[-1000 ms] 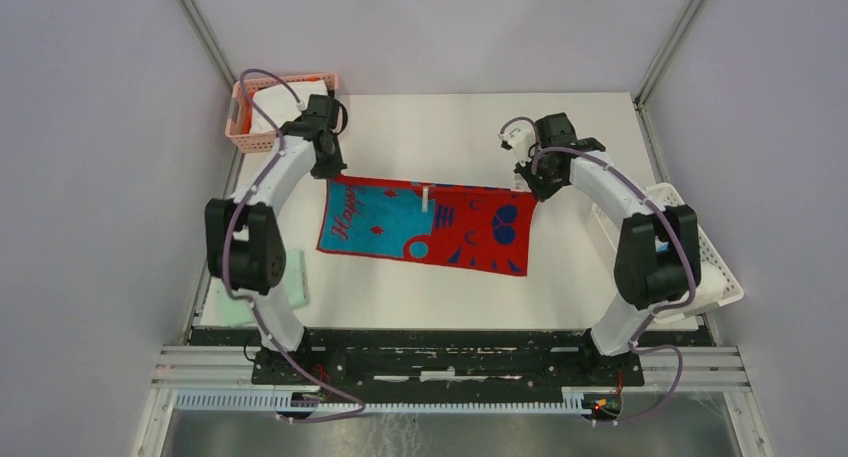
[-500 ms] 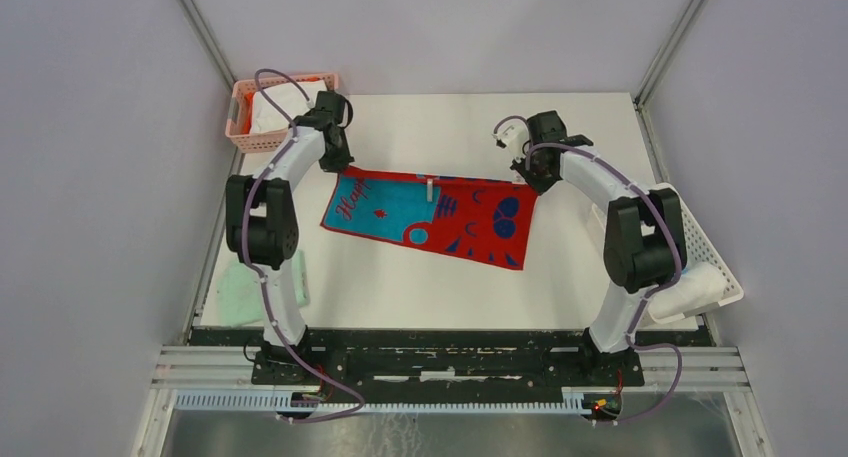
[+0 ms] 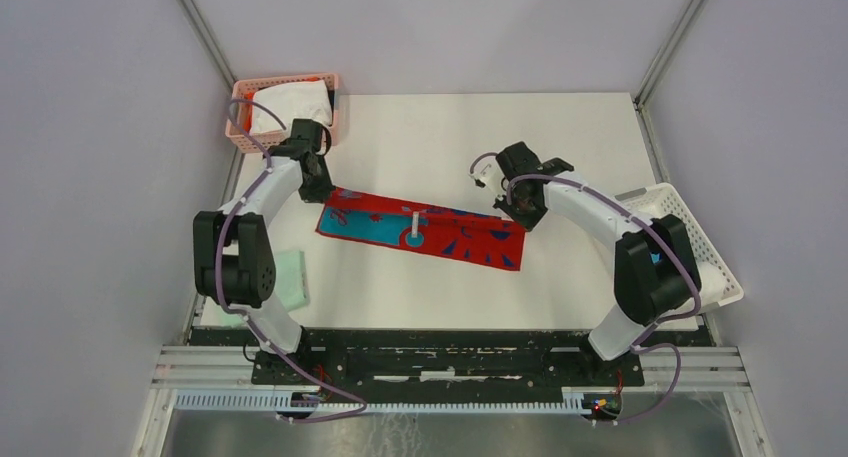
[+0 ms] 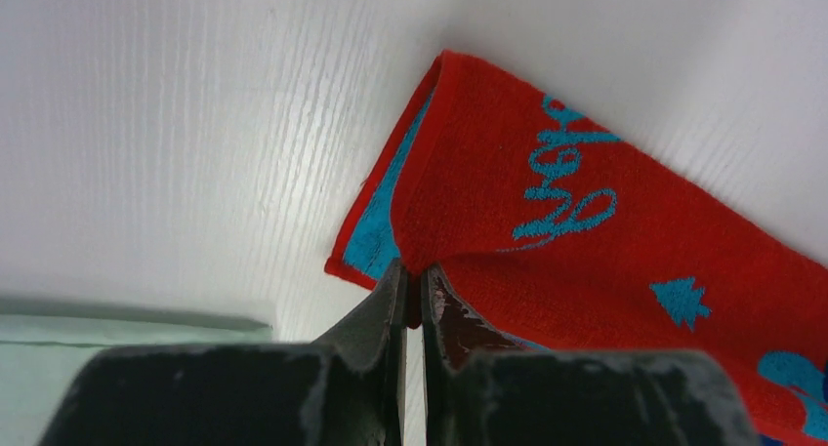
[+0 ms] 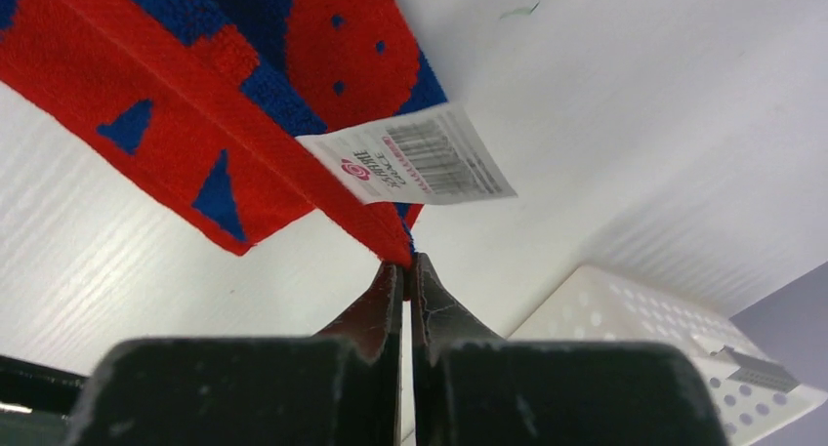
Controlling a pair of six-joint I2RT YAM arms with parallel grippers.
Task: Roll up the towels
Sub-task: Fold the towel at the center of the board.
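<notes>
The red towel (image 3: 420, 232) with turquoise and dark-blue patterns lies mid-table as a narrow strip, its far edge doubled over toward the near side. My left gripper (image 3: 322, 191) is shut on its left corner; in the left wrist view the jaws (image 4: 415, 280) pinch the folded red edge (image 4: 605, 261). My right gripper (image 3: 524, 220) is shut on the right corner; in the right wrist view the tips (image 5: 407, 263) clamp the red hem (image 5: 195, 104) just under a white barcode label (image 5: 410, 158). A white towel (image 3: 290, 105) sits bunched in the pink basket.
The pink basket (image 3: 238, 127) stands at the back left corner. A white perforated basket (image 3: 690, 227) sits at the right edge, close to the right arm. A pale mint-green folded cloth (image 3: 290, 282) lies at the near left beside the left arm.
Both grippers came toward the near side, carrying the towel's far edge over it. The flat spread towel is now folded into a narrow strip.
</notes>
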